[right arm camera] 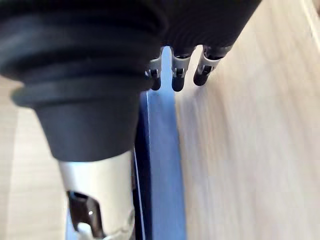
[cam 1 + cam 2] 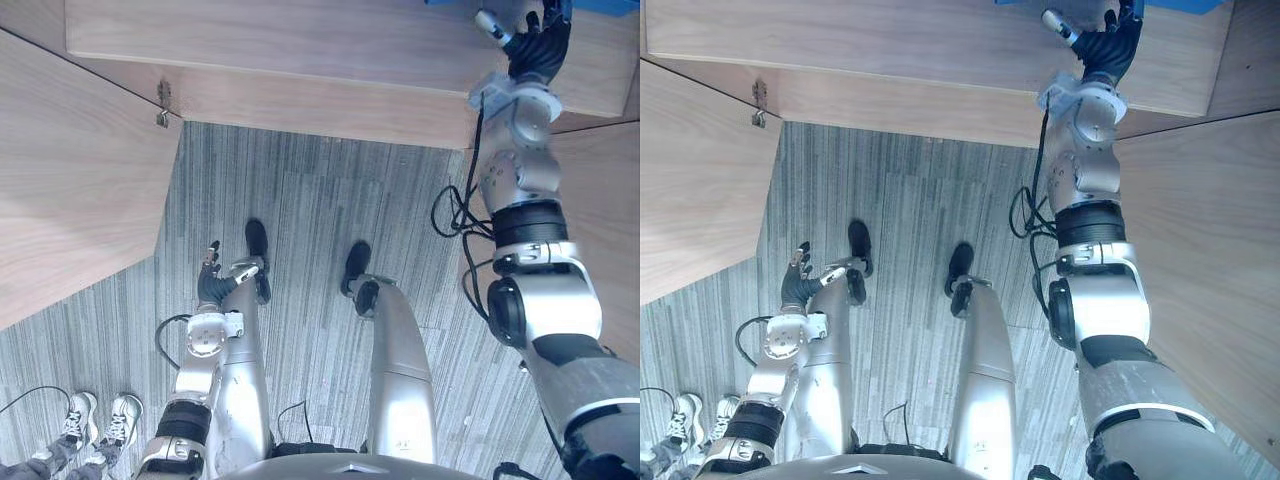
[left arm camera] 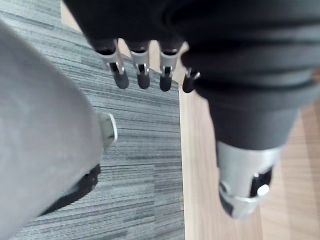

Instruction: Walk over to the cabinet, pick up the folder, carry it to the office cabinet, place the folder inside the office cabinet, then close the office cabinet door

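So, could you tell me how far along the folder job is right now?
Done: the robot stands at a wooden cabinet with its door open. In hand: the right robot hand is at the blue folder there, not gripping it. The left robot hand hangs open, idle. Left: at least closing that door.

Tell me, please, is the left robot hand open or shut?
Open: the left robot hand has straight fingers and holds nothing.
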